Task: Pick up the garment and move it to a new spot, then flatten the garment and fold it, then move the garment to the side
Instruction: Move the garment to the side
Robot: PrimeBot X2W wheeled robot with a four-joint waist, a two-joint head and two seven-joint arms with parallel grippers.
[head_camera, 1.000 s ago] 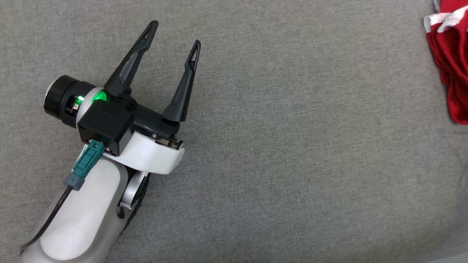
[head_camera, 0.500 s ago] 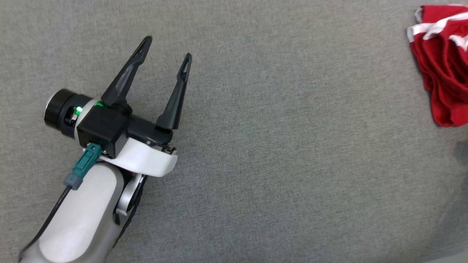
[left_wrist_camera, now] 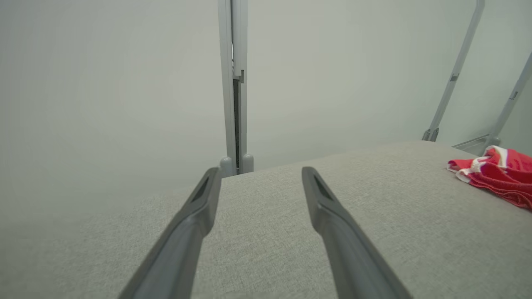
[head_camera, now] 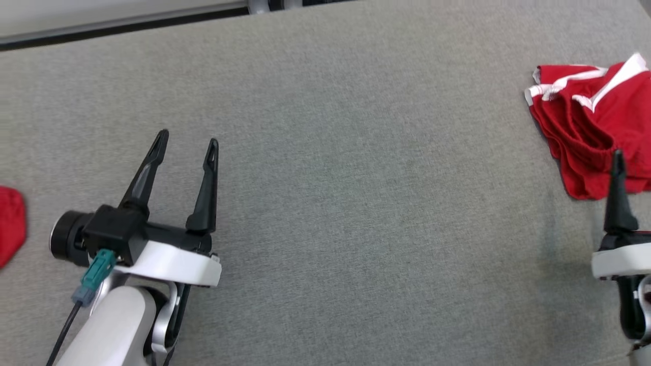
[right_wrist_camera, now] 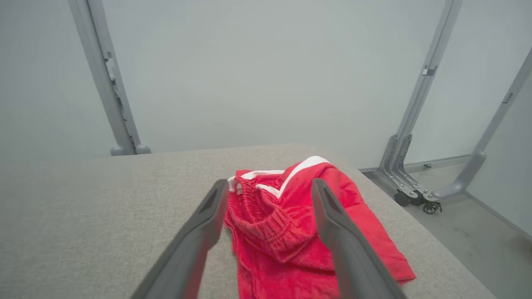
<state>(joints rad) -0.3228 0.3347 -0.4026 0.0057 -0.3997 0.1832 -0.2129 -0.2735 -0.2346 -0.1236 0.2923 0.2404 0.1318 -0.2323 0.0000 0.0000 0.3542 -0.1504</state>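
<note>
one garment [right_wrist_camera: 299, 232] near right edge of table [right_wrist_camera: 104, 207]

On the grey padded table [head_camera: 356, 203] we see our left gripper [head_camera: 188, 138] spread and empty at lower left, a folded red garment [head_camera: 590, 127] far right, our right gripper [head_camera: 618, 173] overlapping its near edge, and a red cloth [head_camera: 9, 223] at the left edge.

Garment [head_camera: 590, 127] partly off right edge

Garment [head_camera: 585, 132]: red cloth, ribbed waistband, white trim. Table cover [head_camera: 356, 178]: grey woven fabric, matt, slightly rough. My left fingers [head_camera: 207, 188]: dark matt plastic. Wrist shell [head_camera: 173, 264]: glossy white.
</note>
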